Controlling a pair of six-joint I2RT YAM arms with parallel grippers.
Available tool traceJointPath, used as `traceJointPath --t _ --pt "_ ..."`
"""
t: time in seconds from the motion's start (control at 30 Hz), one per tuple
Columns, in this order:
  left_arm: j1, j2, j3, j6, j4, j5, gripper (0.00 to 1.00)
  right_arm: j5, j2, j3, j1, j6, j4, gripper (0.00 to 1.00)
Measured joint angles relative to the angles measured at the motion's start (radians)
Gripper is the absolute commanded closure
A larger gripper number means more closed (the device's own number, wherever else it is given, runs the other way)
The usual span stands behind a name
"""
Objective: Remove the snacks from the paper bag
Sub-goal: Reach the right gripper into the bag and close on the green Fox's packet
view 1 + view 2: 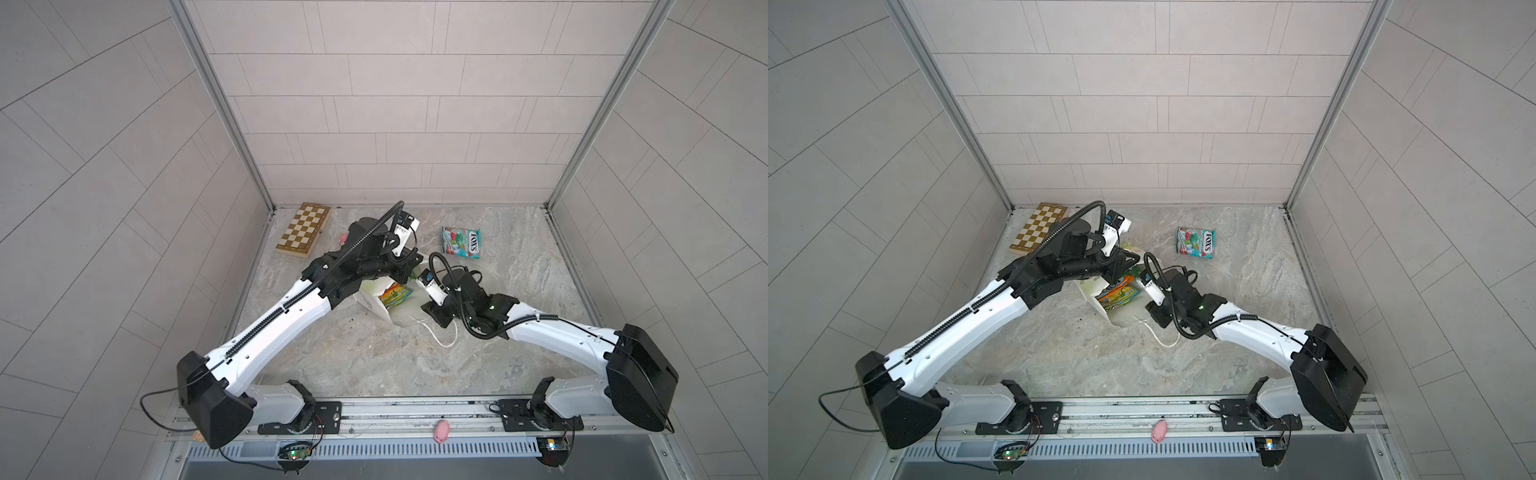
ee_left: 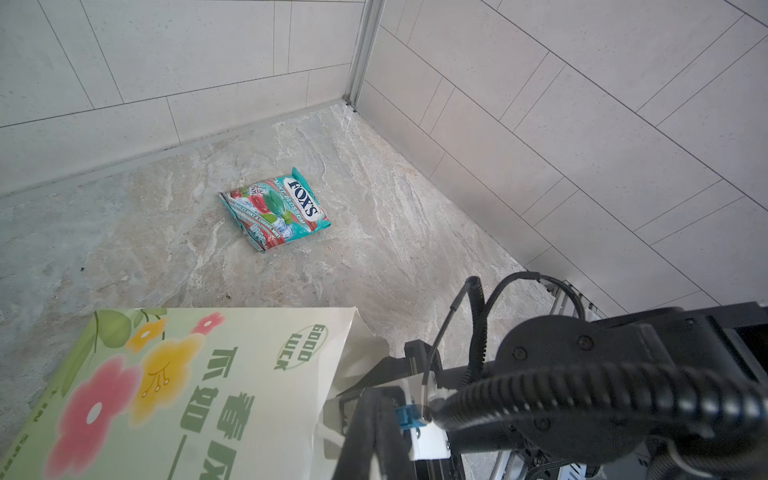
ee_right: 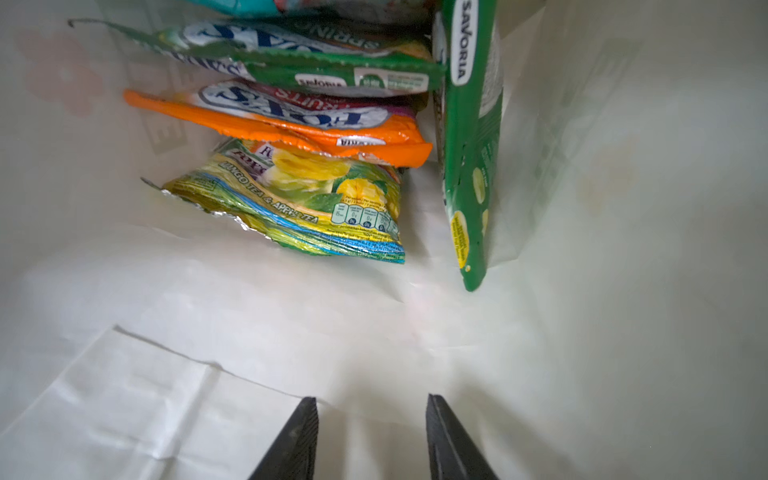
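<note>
My left gripper (image 1: pixel 409 266) is clamped shut, seemingly on the paper bag (image 1: pixel 372 301) rim, to hold its mouth open. My right gripper (image 3: pixel 370 398) is inside, jaws half apart and empty, facing the stacked snacks (image 3: pixel 291 124), with the yellow-green packet (image 3: pixel 299 199) nearest. One teal packet (image 1: pixel 460 242) lies out on the table (image 1: pixel 374 365), far right.

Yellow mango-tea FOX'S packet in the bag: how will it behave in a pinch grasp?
Probably floppy: the yellow mango-tea packet is crinkled foil with a creased edge, so it should sag from a pinch. Likely slippery, given its glossy film. The orange packet overlaps it in the paper bag, so pulling may drag that along.
</note>
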Motion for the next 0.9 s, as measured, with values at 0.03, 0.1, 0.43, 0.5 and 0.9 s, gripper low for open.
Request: traceJointPath --t 0.03,0.1,0.43,0.5,0.9 --pt "0.0 0.0 0.0 0.0 0.001 0.0 1.0 0.016 0.006 0.003 0.009 -0.003 0.002 0.57" --pt "-0.001 0.0 0.0 0.0 0.002 0.0 1.0 0.043 0.014 0.005 0.023 -0.01 0.01 0.57" --pt "-0.006 0.0 -0.001 0.0 0.002 -0.004 1.0 0.182 0.097 0.033 0.061 -0.047 0.083 0.63" --pt "-0.006 0.0 -0.001 0.0 0.002 -0.007 1.0 0.204 0.106 0.032 0.062 -0.049 0.114 0.64" --pt "-0.01 0.0 -0.003 0.003 0.004 -0.019 1.0 0.309 0.187 0.008 0.063 -0.05 0.354 0.66"
